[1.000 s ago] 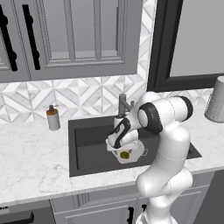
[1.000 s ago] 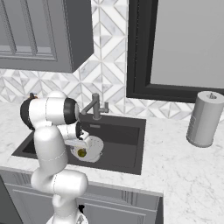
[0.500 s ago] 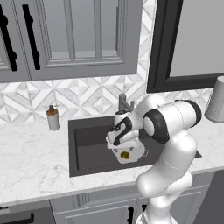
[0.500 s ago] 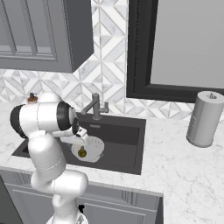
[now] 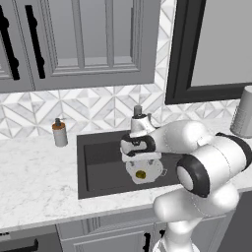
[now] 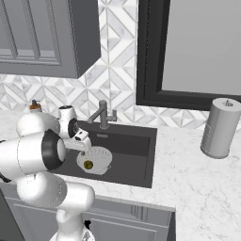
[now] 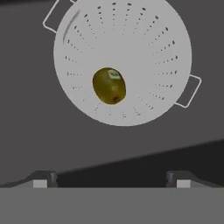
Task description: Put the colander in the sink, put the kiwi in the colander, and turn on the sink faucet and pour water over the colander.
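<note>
The kiwi [image 7: 109,85] lies upright-oval in the colander [image 7: 144,52] inside the sink [image 5: 101,165]; the gripper [image 7: 111,178] gapes wide, empty.

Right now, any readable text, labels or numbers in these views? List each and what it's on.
None readable.
The kiwi in the colander carries a small pale sticker, too blurred to read.
The soap bottle has a plain brown band with no lettering.
The canister shows no marking.
</note>
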